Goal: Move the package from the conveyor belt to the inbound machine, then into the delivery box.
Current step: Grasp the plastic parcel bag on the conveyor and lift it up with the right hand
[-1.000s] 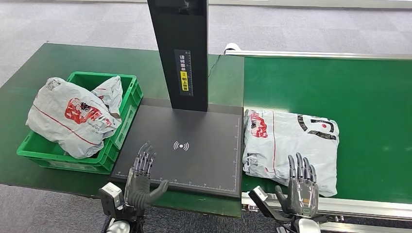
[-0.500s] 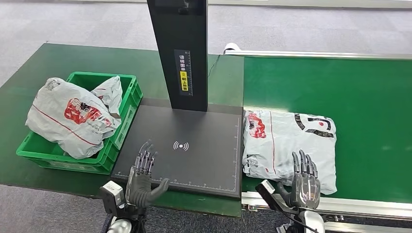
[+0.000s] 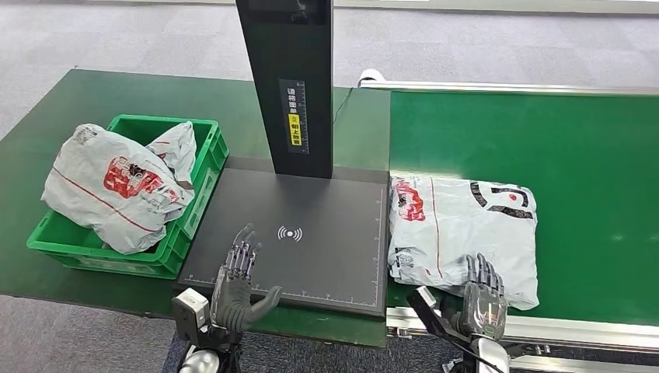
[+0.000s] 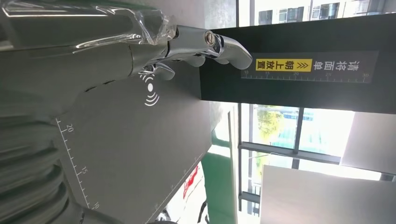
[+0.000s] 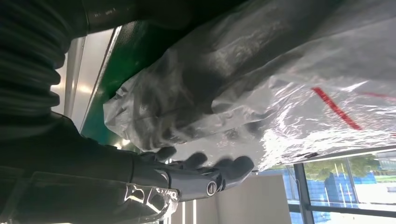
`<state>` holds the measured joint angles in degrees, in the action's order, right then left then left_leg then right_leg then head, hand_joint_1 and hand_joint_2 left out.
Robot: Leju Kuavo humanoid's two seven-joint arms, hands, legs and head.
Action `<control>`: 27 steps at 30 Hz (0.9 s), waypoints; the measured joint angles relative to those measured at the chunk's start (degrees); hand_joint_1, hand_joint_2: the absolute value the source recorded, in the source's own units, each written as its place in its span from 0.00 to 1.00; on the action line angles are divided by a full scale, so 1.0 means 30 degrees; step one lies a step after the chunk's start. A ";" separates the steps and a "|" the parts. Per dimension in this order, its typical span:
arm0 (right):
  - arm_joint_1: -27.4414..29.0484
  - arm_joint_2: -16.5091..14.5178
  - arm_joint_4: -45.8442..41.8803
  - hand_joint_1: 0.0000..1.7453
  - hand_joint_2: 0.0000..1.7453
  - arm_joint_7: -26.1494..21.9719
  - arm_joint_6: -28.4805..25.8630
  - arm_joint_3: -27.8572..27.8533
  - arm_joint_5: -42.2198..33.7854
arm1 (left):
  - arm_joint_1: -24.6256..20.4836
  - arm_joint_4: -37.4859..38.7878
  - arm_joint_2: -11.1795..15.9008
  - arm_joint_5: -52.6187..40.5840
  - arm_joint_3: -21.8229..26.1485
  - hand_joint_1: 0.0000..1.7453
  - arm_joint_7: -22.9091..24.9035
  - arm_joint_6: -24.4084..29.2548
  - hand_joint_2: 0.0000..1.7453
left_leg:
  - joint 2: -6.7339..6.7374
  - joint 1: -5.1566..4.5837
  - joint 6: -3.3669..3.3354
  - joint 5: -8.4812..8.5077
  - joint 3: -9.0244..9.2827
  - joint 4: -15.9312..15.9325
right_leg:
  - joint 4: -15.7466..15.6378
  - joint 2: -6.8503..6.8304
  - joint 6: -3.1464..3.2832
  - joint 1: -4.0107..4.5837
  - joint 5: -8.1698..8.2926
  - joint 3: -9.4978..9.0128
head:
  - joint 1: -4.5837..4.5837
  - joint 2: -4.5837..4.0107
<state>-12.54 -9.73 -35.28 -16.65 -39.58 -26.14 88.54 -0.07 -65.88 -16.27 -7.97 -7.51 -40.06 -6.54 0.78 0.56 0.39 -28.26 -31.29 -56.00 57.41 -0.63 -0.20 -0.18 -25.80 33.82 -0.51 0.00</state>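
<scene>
The fingers (image 3: 482, 273) of the right hand (image 3: 482, 299) are spread and extended, lying at the near edge of the package (image 3: 464, 235) with nothing gripped; whether they press the plastic or only hover at it cannot be told, though the right wrist view shows them close against the wrinkled film. The package lies flat on the conveyor belt (image 3: 591, 155), at its near left corner, just beside the inbound machine (image 3: 311, 241). It is a soft grey plastic mailer, creased and glossy, with red print toward the machine side and black lettering on the far right. The risk I see lies in that slack skin: a grasp taken only on the loose near edge may gather film without the contents, so the bag could sag, fold or slip free in the lift, and its hanging end may catch on the raised edge of the machine's platform. The left hand (image 3: 237, 287) hangs open and empty over the near part of the dark platform, fingers apart, and could be in the way when the package comes across. Further left, the green delivery box (image 3: 203, 190) already holds other mailers (image 3: 116, 186) piled past its rim, so another bag may slide off.
</scene>
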 joint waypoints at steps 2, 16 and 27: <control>-0.0004 0.0082 -0.0017 1.00 1.00 0.0135 -0.0002 0.0126 -0.0022 | 0.0000 0.0007 -0.0018 -0.0089 0.0007 0.00 0.0000 0.0022 1.00 | -0.0002 0.0000 0.0000 0.0000 0.0003 -0.0001 | 0.0000 0.0000 0.0000 0.0000 0.0001 0.0000 | -0.0002 0.0000; 0.2054 -0.0536 -0.5208 1.00 1.00 -0.1076 -0.0007 0.1818 -0.0444 | 0.0024 0.0131 -0.0120 -0.0450 0.0186 0.00 0.0000 0.0004 1.00 | -0.0013 0.0002 0.0001 -0.0001 -0.0014 0.0001 | 0.0000 -0.0002 -0.0001 0.0002 -0.0002 0.0010 | 0.0000 0.0000; 0.3841 -0.2739 -0.9782 1.00 1.00 -0.7637 -0.0004 0.0526 -0.9032 | 0.0067 0.0133 -0.0255 -0.0539 0.0668 0.00 0.0000 -0.0016 1.00 | -0.0004 0.0000 0.0001 0.0000 -0.0005 0.0001 | 0.0000 -0.0003 -0.0001 0.0001 -0.0002 0.0005 | 0.0000 0.0000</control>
<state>-1.01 -17.94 -64.62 -39.56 -39.59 -24.56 61.45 0.13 -65.48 -17.03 -9.59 -5.51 -40.06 -6.59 0.76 0.56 0.39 -28.26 -31.30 -56.00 57.41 -0.64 -0.20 -0.17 -25.81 33.84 -0.51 0.00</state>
